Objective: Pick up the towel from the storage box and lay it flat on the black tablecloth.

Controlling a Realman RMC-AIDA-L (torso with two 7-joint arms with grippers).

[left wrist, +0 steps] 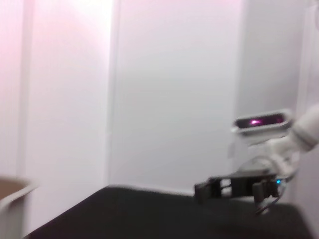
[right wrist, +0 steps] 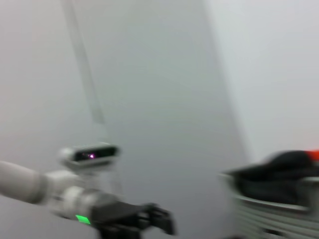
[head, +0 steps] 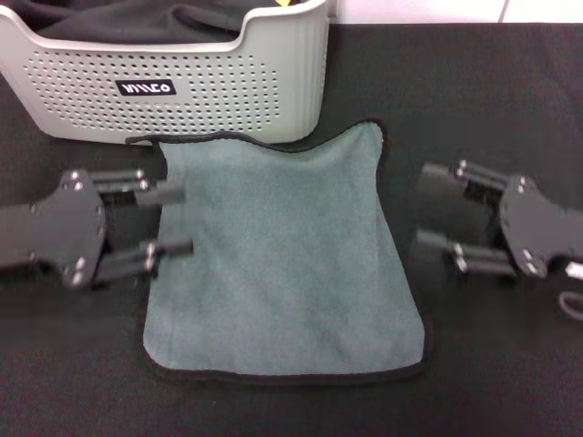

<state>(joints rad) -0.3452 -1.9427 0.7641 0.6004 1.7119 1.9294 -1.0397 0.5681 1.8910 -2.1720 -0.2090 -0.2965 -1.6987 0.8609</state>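
The grey-green towel (head: 282,259) with black edging lies spread flat on the black tablecloth (head: 483,91), just in front of the light grey storage box (head: 228,82). Its far edge touches the box's base. My left gripper (head: 180,219) is open and empty, with its fingertips at the towel's left edge. My right gripper (head: 425,209) is open and empty, just off the towel's right edge. The left wrist view shows the right gripper (left wrist: 202,190) across the tablecloth (left wrist: 149,214). The right wrist view shows the left gripper (right wrist: 167,224) and the box (right wrist: 279,204).
A plain dark cloth (head: 137,23) fills the storage box and also shows in the right wrist view (right wrist: 284,172). A small yellow bit (head: 287,3) shows at the box's far rim. A white wall stands behind the table.
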